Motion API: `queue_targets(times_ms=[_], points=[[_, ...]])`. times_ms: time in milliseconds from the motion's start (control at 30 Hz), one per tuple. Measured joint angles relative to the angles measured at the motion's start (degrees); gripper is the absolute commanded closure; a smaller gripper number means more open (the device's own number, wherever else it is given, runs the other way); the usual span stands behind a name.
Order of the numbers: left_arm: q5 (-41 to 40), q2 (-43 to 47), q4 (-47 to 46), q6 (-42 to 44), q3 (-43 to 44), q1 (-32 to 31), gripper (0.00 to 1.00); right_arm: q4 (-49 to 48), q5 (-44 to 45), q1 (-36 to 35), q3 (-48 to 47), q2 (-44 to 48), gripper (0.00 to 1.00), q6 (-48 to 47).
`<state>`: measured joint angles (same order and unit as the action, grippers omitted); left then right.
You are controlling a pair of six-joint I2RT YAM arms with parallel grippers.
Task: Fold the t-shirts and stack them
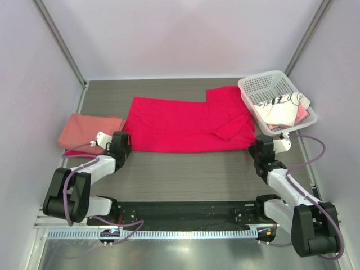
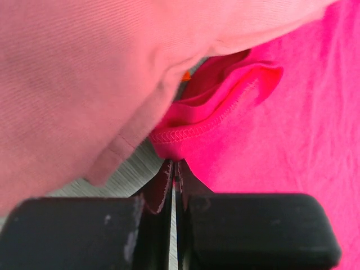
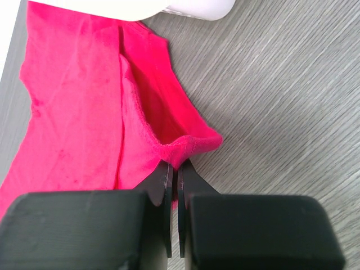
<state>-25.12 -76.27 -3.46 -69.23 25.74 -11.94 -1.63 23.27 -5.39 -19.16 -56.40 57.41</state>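
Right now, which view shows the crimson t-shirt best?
Top external: the whole crimson t-shirt lies laid out across the table. The left wrist view shows only a hemmed corner pinched by the left gripper; the right wrist view shows one end, its corner pinched by the right gripper.

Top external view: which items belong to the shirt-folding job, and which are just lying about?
Job: bright crimson cloth t-shirt, spread out; folded salmon-pink cloth shirt; crumpled white dark-printed shirt.
Lying about: white plastic lattice basket holding it; grey wood-grain table.
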Motion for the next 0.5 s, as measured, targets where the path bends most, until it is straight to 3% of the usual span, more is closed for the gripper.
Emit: queue_targets(times_ms=[267, 500], points=[[3.0, 4.4, 9.2, 2.5, 9.6, 0.7, 1.0, 6.3, -1.1, 0.0, -6.1, -1.0, 0.99, -1.9], [10.0, 3.5, 19.1, 4.1, 29.4, 7.5, 1.0, 15.3, -4.4, 0.0, -31.8, -6.8, 0.99, -7.3]])
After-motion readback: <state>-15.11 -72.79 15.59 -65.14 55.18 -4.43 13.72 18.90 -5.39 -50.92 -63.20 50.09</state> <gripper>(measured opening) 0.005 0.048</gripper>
